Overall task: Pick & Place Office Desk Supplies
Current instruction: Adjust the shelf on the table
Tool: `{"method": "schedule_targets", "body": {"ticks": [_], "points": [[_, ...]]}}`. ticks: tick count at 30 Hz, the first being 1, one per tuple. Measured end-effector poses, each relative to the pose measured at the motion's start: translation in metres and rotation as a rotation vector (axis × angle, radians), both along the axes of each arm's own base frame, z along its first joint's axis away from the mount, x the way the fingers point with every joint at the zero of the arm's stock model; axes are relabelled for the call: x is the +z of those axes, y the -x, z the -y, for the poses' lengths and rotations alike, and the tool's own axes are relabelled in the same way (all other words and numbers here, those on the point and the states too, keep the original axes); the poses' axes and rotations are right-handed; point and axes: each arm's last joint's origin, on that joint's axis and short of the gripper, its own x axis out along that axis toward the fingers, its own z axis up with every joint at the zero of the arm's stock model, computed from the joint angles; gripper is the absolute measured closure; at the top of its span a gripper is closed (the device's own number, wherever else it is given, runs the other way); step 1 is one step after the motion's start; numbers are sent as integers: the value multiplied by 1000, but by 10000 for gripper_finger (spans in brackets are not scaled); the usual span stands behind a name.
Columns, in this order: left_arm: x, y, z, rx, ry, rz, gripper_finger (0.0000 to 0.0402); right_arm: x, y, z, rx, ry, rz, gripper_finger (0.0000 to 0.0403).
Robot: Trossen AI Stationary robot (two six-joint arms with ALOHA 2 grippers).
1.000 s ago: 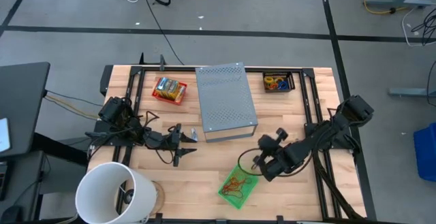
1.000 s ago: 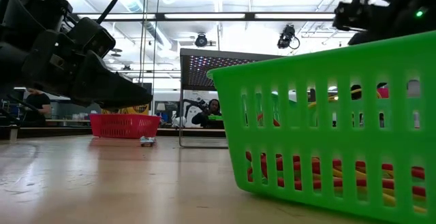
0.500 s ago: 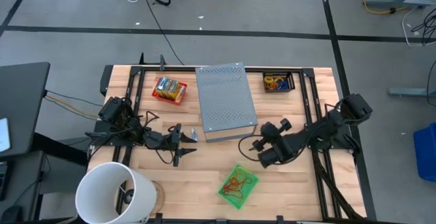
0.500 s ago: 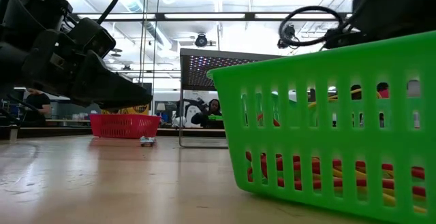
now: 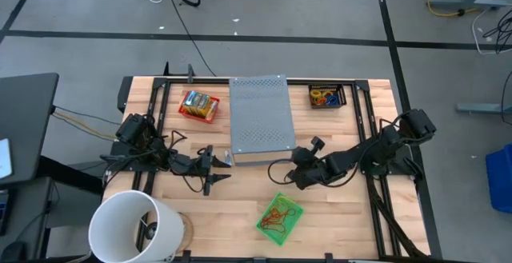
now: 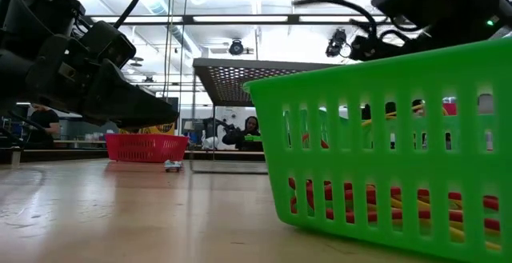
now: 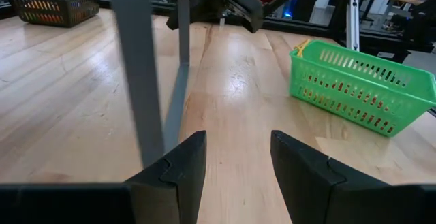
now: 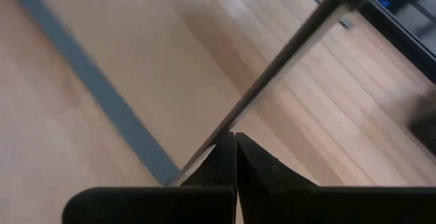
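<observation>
**Left claw [image 5: 226, 169] apart, right claw [image 8: 232, 142] shut against grey box [image 5: 258, 115]**

Hovers spread and empty by box's near-left corner. Red tray [image 5: 183, 113]: yellow-orange packets [image 5: 200, 103]. Likely step: pushing box to straighten it. Next calls for steady push, no slip. Green basket [image 5: 299, 209]: rubber bands [image 5: 276, 215]. Black basket [image 5: 342, 95]: likewise.

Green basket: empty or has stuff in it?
Has stuff. The green basket holds orange and red rubber bands, visible from above and through its slots in the low view.
</observation>
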Motion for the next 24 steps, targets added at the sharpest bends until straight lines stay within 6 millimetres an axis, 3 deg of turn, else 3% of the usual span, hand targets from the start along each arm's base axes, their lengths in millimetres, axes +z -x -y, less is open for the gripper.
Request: {"method": "schedule_targets", "body": {"ticks": [8,24], "points": [[0,0,0,-1,-3,-1,232,4,-13,1,135,-17,7,403],[-1,0,1,-48,-8,-11,232,3,-12,-8,242,-81,-37,403]]}}
